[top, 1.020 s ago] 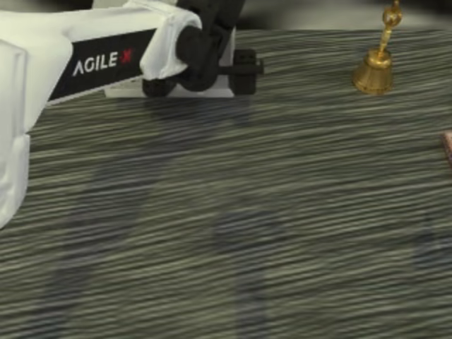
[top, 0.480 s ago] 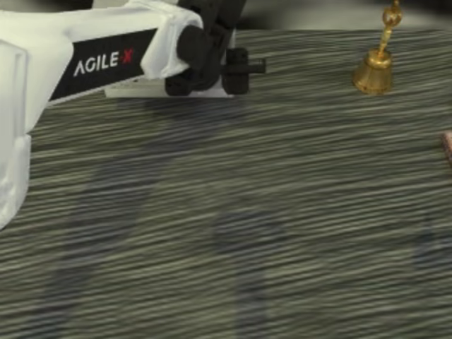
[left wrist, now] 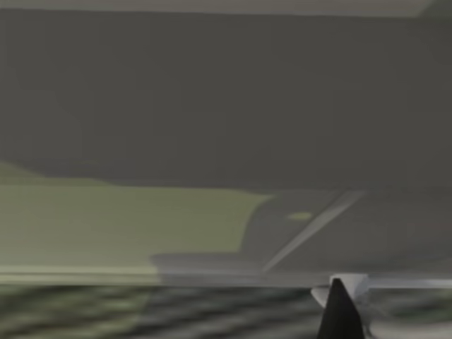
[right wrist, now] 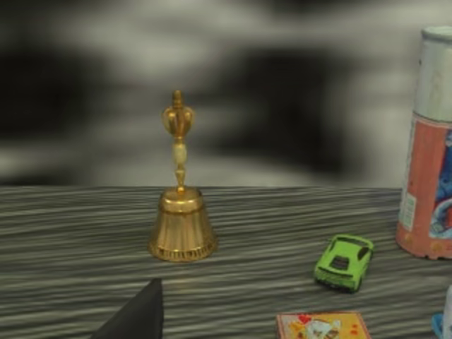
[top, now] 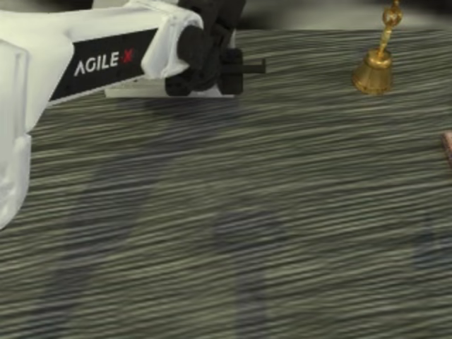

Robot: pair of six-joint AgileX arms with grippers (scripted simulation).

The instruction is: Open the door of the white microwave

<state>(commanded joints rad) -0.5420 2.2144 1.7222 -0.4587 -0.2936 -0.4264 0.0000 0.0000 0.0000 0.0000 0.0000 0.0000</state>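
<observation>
White microwave (top: 141,88) sits at table's far edge, top view's left, mostly hidden under your left gripper (top: 244,68). Door (left wrist: 212,106) fills left wrist view, probably; rigid, hinged, light. Hook handle edge. Cannot tell finger state. Right arm parked.

Soft, even light falls on the striped table (top: 282,212), where broad faint shadows lie pale and blurry-edged. Close to the left wrist everything is a dim grey smear. Behind the gold bell (right wrist: 181,219) the background dissolves into dark blotches.
</observation>
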